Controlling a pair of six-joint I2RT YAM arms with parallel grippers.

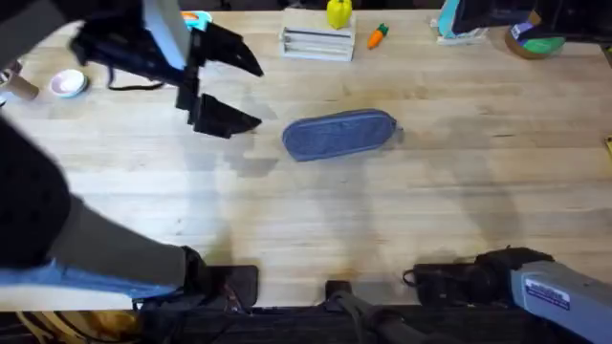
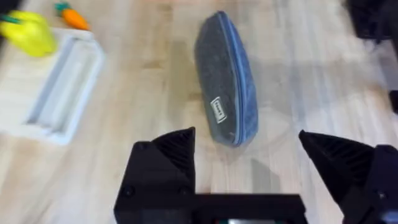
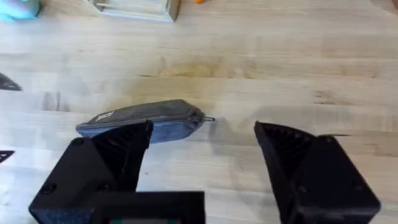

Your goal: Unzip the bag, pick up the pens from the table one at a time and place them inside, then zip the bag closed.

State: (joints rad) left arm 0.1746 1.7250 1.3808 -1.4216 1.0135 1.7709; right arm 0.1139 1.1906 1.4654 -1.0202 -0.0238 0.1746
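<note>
— Where's the bag?
— Lying flat mid-table, long axis running left to right, zip closed, small metal pull poking out at the right end. Seen end-on past the left gripper's fingers, white label on the side.
— And the left gripper?
— Raised over the table's left side, well apart from the bag, pointing toward it. Jaws spread wide, nothing between them.
— Right gripper?
— Raised over the table's far right side. Jaws also wide apart, holding nothing; bag beyond them, not touched.
— Anything else about?
— Far edge: a white tray, a yellow toy behind it, an orange carrot just beside.
</note>
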